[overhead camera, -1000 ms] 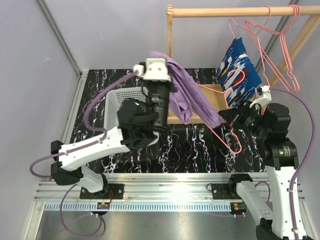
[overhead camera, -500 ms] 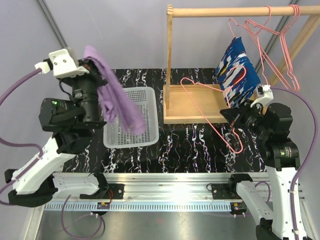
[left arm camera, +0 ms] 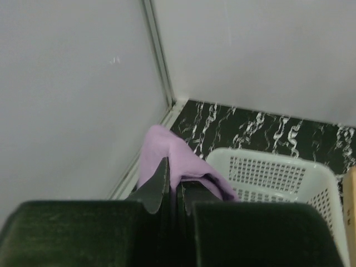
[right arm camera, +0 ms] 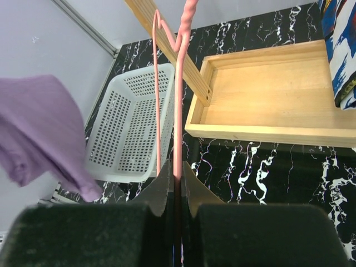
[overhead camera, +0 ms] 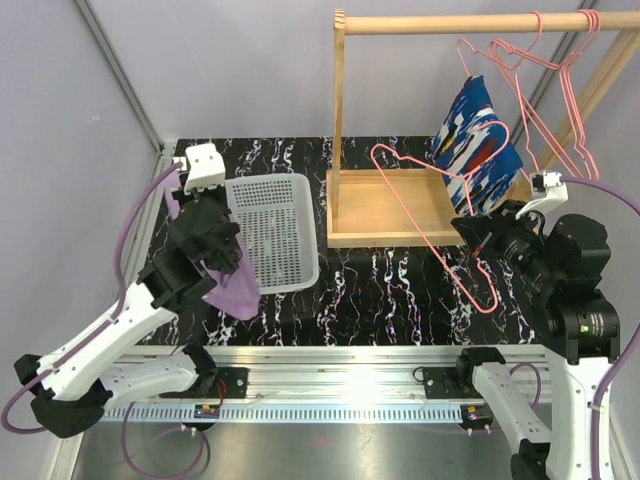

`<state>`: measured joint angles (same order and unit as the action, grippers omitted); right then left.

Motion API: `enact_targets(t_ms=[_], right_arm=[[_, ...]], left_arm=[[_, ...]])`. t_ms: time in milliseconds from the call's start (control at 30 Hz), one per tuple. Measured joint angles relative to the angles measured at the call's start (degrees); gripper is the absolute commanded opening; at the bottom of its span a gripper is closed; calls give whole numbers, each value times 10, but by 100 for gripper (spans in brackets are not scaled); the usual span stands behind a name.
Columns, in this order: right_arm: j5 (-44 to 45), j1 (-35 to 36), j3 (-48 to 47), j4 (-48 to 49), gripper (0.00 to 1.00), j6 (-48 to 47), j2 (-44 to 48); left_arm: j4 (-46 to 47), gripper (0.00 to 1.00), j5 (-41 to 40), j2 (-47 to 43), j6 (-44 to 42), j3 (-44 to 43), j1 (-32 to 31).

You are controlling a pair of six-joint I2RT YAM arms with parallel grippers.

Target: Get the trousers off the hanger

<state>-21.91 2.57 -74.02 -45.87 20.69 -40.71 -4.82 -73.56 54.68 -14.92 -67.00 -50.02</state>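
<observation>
My left gripper is shut on the lilac-purple trousers, which hang from it at the left of the white basket; in the left wrist view the lilac cloth bulges out between the shut jaws. My right gripper is shut on a bare pink wire hanger and holds it over the table; the wire runs up between the jaws. The blue patterned trousers hang on another pink hanger from the wooden rail.
A white perforated basket lies left of centre. A wooden tray base and an upright post carry the rail. More empty pink hangers hang at the right. Grey walls close the left side.
My left arm has swung the lilac trousers from the hanger far to the left, then down beside the basket. The right gripper keeps the now bare hanger and has shifted slightly right.
</observation>
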Motion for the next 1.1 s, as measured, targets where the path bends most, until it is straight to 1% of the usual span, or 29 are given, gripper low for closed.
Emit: enact_targets(t_ms=[133, 233, 400, 667, 967, 1100], right_arm=[[1, 0, -9, -7, 0, -5, 7], [4, 0, -10, -10, 0, -8, 12], [4, 0, -10, -20, 0, -10, 17], [4, 0, -9, -21, 0, -10, 21], [2, 0, 17, -20, 0, -8, 29], [3, 0, 23, -20, 0, -8, 29]], left_arm=[[-77, 0, 29, 50, 91, -5, 44], [-111, 0, 54, 113, 131, -30, 62], [-182, 0, 94, 247, 195, -121, 93], [-284, 0, 169, 392, 296, -231, 150], [-387, 0, 229, 549, 375, -421, 181], [-415, 0, 269, 593, 429, -436, 188]])
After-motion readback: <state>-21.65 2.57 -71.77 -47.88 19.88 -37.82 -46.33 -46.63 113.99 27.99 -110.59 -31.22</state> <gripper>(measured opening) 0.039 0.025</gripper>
